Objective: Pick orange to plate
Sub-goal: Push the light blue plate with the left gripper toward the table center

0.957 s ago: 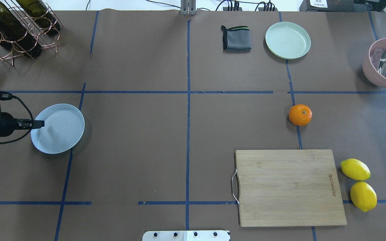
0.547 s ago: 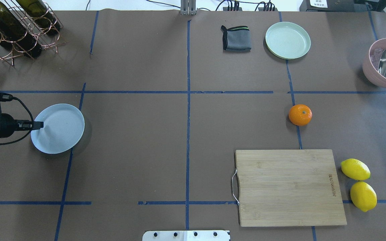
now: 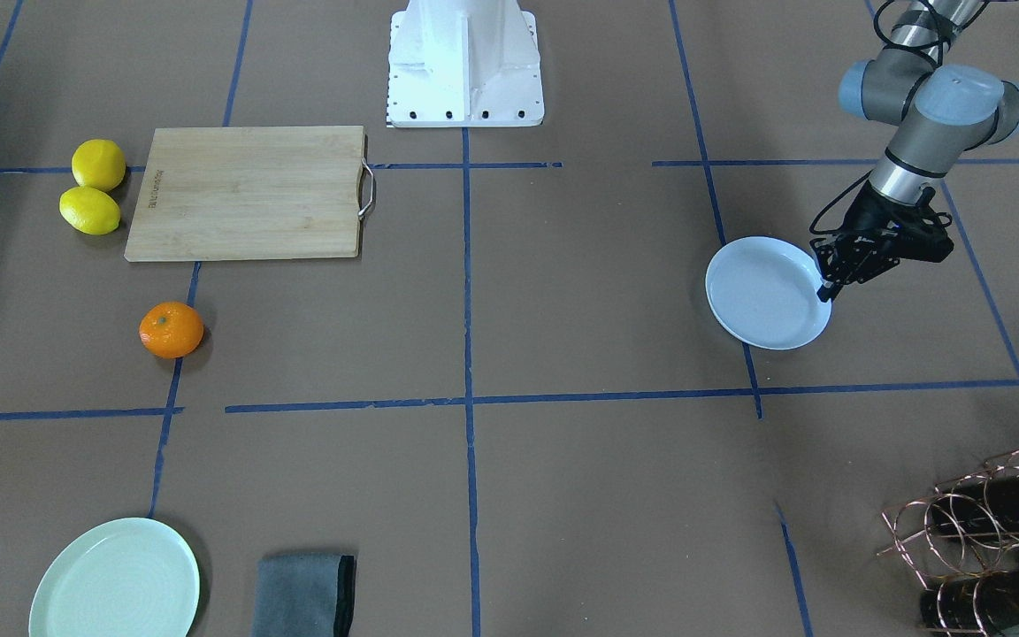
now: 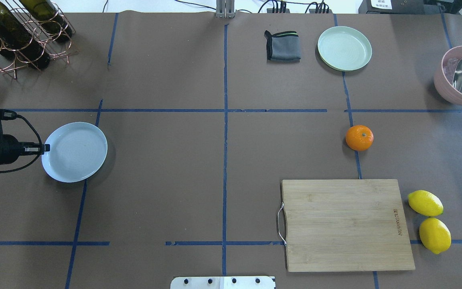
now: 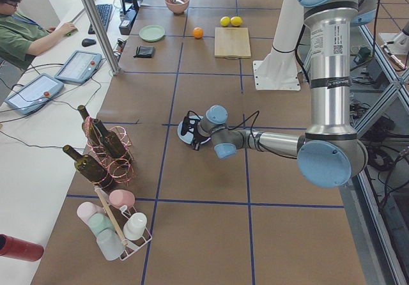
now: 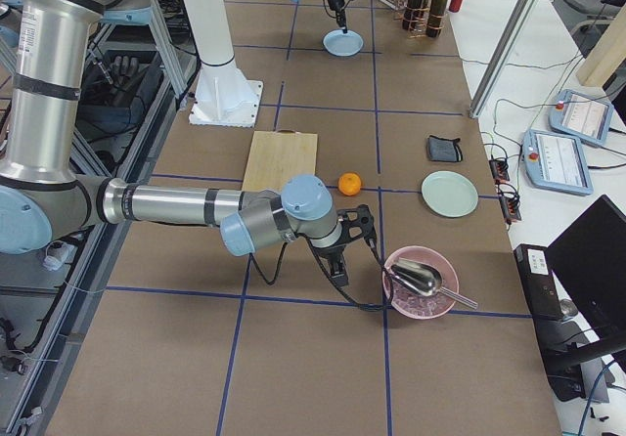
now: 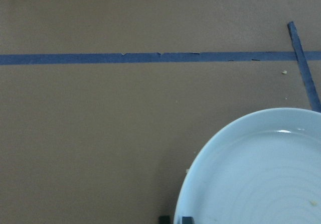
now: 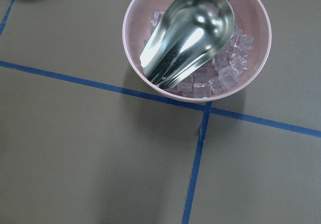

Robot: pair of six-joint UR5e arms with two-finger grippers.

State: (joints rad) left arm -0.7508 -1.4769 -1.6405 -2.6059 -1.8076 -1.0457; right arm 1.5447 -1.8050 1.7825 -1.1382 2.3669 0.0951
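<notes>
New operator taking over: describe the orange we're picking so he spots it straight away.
On the robot's right half of the table lies a wooden cutting board. A little beyond its far edge, on a blue tape line, sits the orange. It is the only round, bright-orange fruit; the two lemons beside the board are yellow and oval.

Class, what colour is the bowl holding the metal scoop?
The bowl is pink, shown best in the right wrist-mounted view.
</notes>
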